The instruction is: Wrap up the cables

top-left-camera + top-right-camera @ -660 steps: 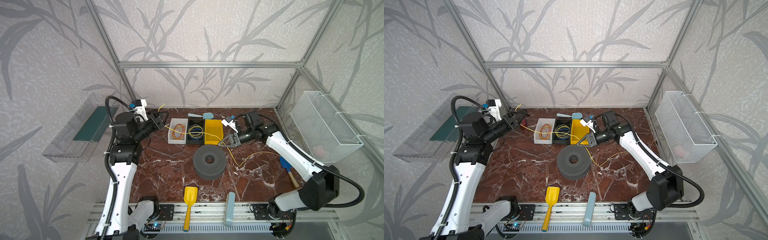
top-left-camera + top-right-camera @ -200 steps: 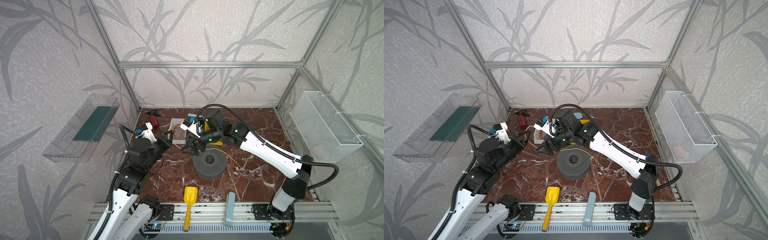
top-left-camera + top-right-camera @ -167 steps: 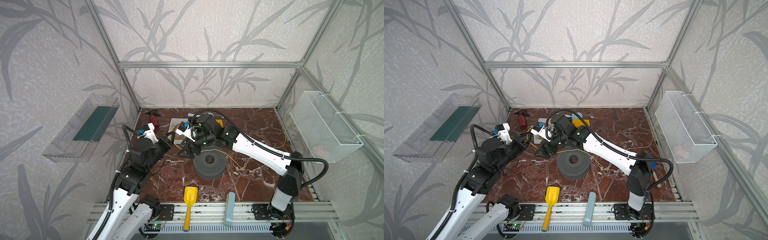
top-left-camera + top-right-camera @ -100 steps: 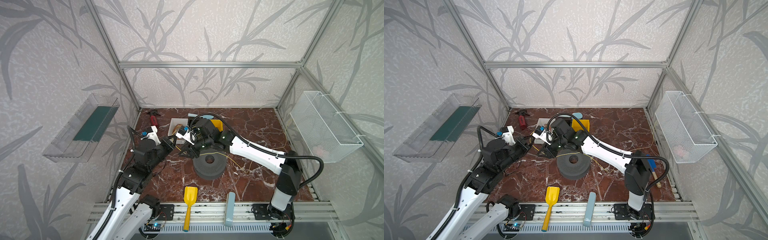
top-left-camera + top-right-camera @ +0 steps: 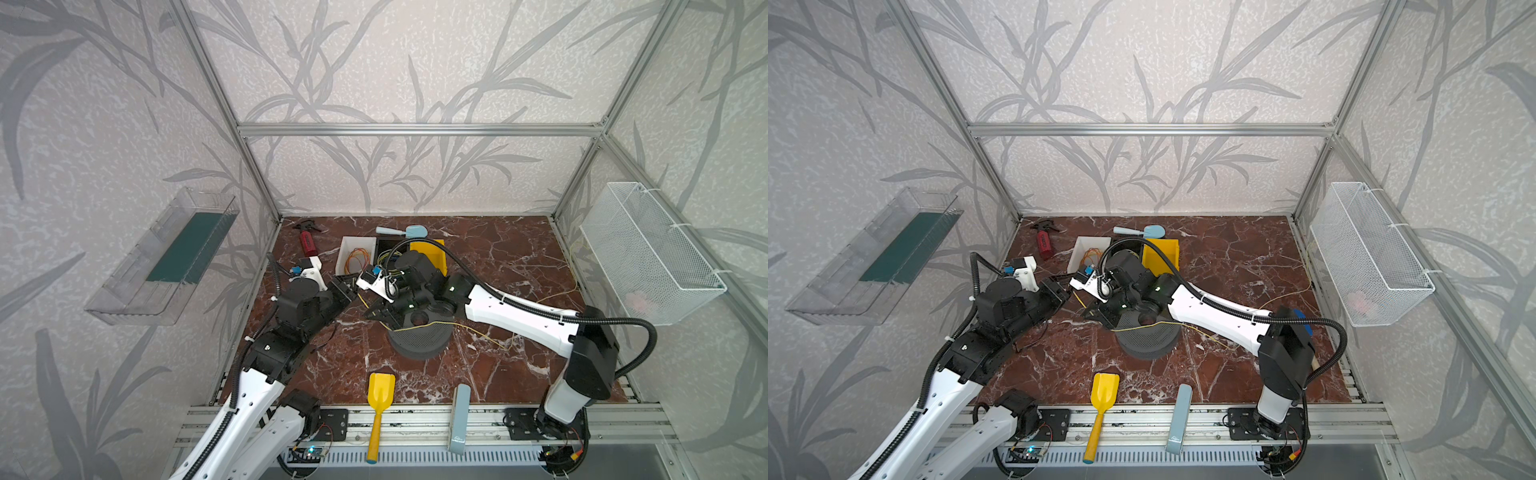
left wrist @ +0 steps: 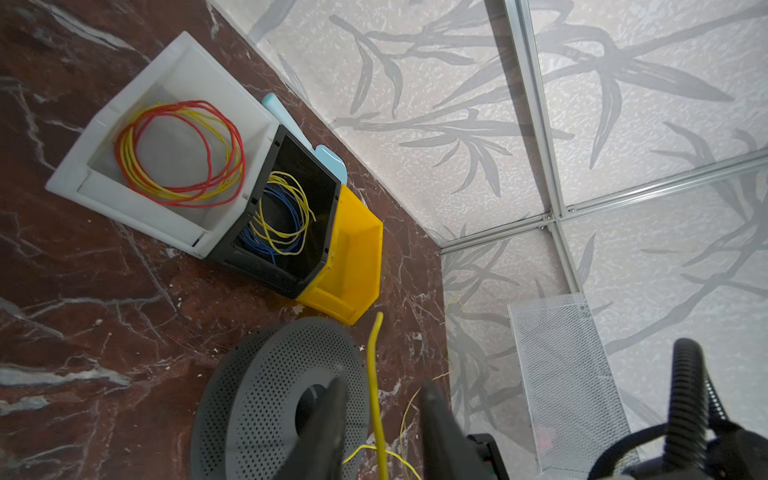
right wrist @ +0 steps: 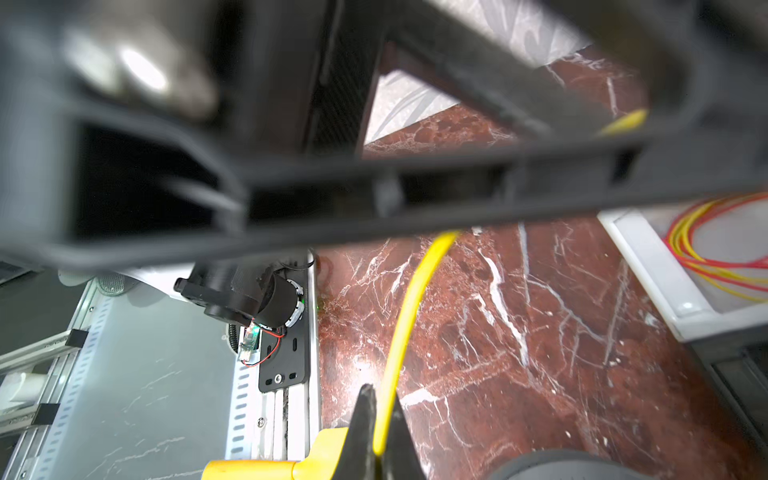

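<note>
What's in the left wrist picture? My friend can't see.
A thin yellow wire runs between the open left gripper's fingers, near a grey holed spool. Behind sit a white bin of red-and-yellow wire, a black bin of blue-and-yellow wire and a yellow bin.

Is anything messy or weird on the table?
Yes. The long thin pale-yellow wire isn't wound neatly: past the dark grey perforated spool it straggles loose across the red marble table toward the white mesh basket.

Both top views look steeply down from the front on the whole marble table (image 5: 519, 257); the close wrist cameras face opposite ways, sharing the white bin (image 6: 145, 212) and yellow cable (image 6: 372, 374).
</note>
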